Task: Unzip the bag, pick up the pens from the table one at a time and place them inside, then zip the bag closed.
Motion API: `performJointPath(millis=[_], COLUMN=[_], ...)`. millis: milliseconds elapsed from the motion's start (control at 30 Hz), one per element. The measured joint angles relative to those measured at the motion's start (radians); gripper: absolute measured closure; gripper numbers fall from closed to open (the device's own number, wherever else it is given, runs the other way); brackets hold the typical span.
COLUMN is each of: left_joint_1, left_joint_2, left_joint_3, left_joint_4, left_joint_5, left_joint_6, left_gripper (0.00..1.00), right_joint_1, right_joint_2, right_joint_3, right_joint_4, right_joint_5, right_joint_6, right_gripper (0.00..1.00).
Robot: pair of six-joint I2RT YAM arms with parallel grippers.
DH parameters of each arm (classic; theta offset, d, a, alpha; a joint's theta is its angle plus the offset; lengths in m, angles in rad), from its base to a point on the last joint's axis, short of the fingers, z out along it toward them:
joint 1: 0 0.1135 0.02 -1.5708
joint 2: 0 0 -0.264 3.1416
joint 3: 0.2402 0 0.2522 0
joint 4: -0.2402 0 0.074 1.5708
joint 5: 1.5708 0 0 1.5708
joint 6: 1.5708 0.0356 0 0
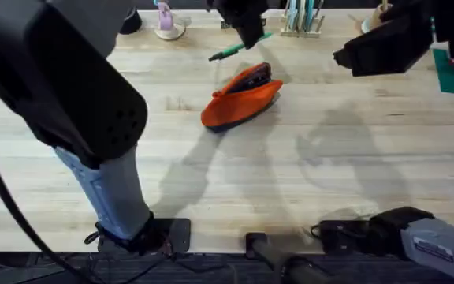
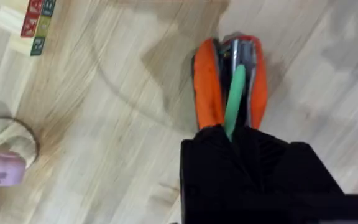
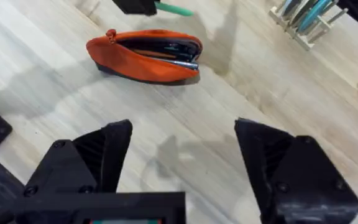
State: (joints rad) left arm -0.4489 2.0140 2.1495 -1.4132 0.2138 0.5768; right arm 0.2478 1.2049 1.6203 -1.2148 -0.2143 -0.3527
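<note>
Right gripper [image 3: 182,162] hangs toward the far side of the table, fingers spread wide and holding nothing, above bare table [image 1: 306,181] and well clear of the bag [image 1: 241,98]. Nearer the arms' bases lies the orange bag, its zipper already open, dark items visible inside. Beyond it, the left gripper [image 1: 247,35] is clamped on the green pen [image 1: 239,49] above the opening. The step in hand looks like pen placement; next, lower the tip into the gap, release, then zip.

Can't really make out what's inside the bag [image 3: 145,56], just dark stuff. The green pen [image 2: 235,99] has its middle buried in the left gripper [image 2: 232,134].
</note>
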Motion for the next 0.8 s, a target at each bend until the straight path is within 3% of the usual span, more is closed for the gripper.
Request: performJointPath(millis=[433, 800], left_joint_1=[-0.097, -0.097], left_joint_2=[0.0, 0.005], left_joint_3=[0.002, 0.003], left_joint_4=[0.087, 0.094], left_joint_5=[0.036, 0.038], left_joint_6=[-0.129, -0.177], left_gripper=[0.959, 0.959], right_joint_1=[0.0, 0.0], right_joint_2=[0.0, 0.0], right_joint_3=[0.0, 0.0], right_joint_4=[0.0, 0.0], right_joint_5=[0.005, 0.005], right_joint_6=[0.0, -0.003], right_gripper=[0.005, 0.003])
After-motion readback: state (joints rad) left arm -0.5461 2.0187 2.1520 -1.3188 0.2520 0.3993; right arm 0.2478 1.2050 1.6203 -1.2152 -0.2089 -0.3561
